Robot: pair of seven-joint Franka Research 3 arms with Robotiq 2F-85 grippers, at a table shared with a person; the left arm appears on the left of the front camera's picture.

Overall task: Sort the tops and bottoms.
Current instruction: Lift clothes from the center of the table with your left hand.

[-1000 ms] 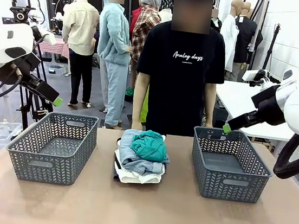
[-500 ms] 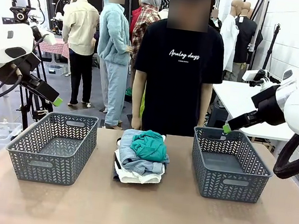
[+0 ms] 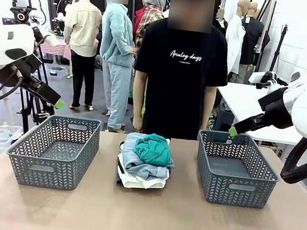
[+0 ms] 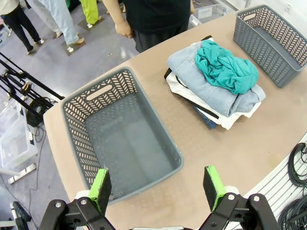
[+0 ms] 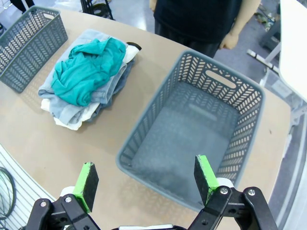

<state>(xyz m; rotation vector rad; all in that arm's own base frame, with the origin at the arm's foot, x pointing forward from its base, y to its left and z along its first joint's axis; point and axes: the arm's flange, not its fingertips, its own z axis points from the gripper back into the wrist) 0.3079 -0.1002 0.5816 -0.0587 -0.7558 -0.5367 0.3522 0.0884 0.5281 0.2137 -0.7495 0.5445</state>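
Both my arms parked, no motion over the last second. Left gripper (image 4: pixel 157 188) hangs high over the left basket (image 3: pixel 52 165), at 9 o'clock of the clothes pile. Fingers spread wide, nothing between them. Right gripper (image 5: pixel 145 181) is the same: pads wide apart, empty, hanging over the right basket (image 3: pixel 239 188) at 3 o'clock of the pile. Both baskets bare inside.

Only change: the person (image 3: pixel 179 84) at 12 o'clock, behind the table (image 3: pixel 157 222), has drifted a little toward 9 o'clock. Arms down, hands off the clothes. Pile and baskets sit exactly as a second ago.

Task things: all in one stack mid-table, between the baskets, touching neither.
- the tops: teal-green garment (image 3: pixel 154 149), crumpled on top, toward the 3 o'clock side.
- the bottoms: pale-blue denim (image 3: pixel 133 162) right under it, darker-blue denim (image 4: pixel 206 120) peeking out low in the stack, white one with black edging (image 3: pixel 142 182) near the bottom.

My read: sorting not started, nothing sorted yet. The person's shift changes nothing for me, and the stack is free to reach. Teal piece lies on top, so it looks like the first pick. Which basket takes tops, I can't tell. Risk: a pinch that goes too deep drags the denim along.
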